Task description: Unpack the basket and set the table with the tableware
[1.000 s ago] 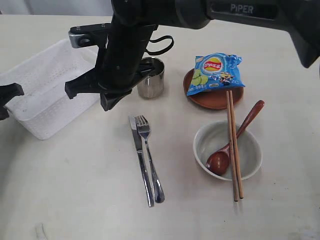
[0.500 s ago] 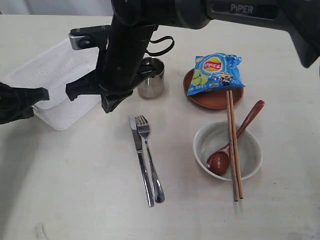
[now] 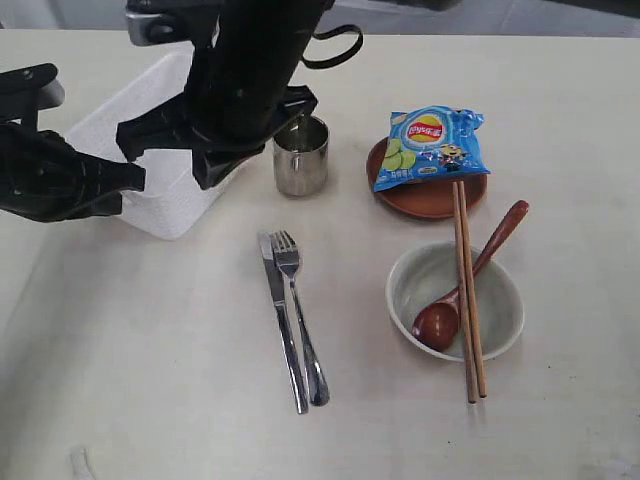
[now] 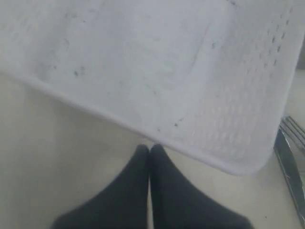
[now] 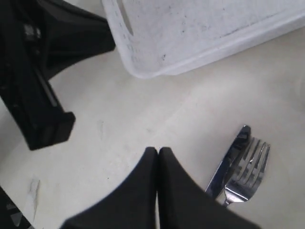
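Where it lies, fork (image 3: 301, 328) points toward cup (image 3: 301, 160).

The blue chip bag (image 3: 430, 148) carries a logo too small to read.

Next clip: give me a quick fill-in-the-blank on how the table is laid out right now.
The blue chip bag lies on the brown ____.
The wooden spoon has its head inside the ____.
The knife lies right beside the ____.
The left gripper, near the basket, has its fingers ____.
Missing: plate; bowl; fork; shut.
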